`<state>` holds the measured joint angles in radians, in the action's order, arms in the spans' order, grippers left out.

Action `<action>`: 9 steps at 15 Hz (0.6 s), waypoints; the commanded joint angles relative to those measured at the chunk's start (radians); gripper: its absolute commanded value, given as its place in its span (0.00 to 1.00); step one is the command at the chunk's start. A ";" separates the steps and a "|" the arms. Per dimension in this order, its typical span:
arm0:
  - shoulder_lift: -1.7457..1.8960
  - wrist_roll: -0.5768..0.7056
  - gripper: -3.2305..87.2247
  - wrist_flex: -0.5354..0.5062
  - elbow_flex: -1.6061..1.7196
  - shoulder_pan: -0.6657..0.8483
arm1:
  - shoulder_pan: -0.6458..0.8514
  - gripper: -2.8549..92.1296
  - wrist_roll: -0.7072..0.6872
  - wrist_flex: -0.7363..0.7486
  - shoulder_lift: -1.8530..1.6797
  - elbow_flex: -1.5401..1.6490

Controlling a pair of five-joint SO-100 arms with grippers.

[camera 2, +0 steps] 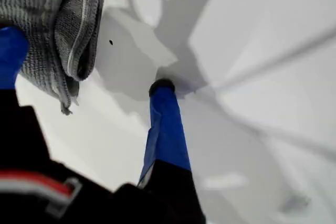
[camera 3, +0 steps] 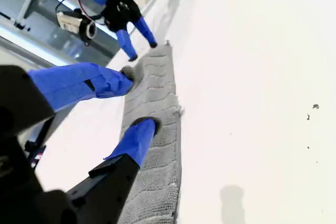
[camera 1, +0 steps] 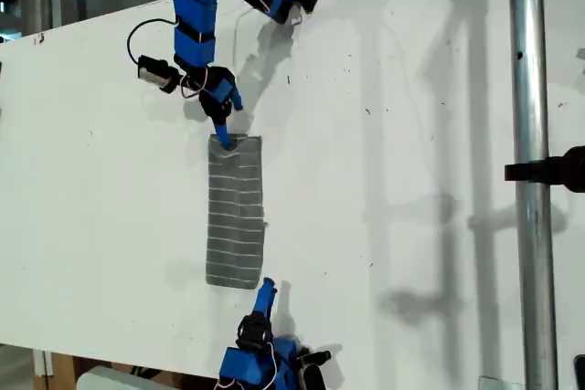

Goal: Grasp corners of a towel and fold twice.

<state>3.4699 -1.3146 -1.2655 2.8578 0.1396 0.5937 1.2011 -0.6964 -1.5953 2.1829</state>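
Note:
The towel lies on the white table as a narrow, layered grey strip with thin white stripes. My first gripper stands open at the towel's far end. One of its fingers touches the bare table beside the towel, and the other is at the cloth's corner. My second gripper is open at the opposite end, with both blue fingers spread over the towel. In the exterior view my second gripper sits just past the strip's near end. Nothing is held in either gripper.
A vertical metal pole with a black clamp stands at the exterior view's right. The white table stretches wide around the towel. A small camera with cables hangs off the first arm.

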 commanded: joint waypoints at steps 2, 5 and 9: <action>0.008 -0.014 0.18 -0.002 -0.011 -0.009 | -0.112 0.51 0.035 0.014 0.344 -0.451; 0.008 -0.017 0.18 -0.015 -0.011 -0.006 | -0.160 0.39 -0.018 0.037 0.537 -0.715; 0.008 -0.014 0.18 -0.017 -0.008 -0.011 | -0.124 0.03 -0.179 -0.209 0.462 -0.738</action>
<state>3.4699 -1.3192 -1.2778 2.8593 0.1411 0.4556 1.0891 -0.8161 -1.0538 1.4542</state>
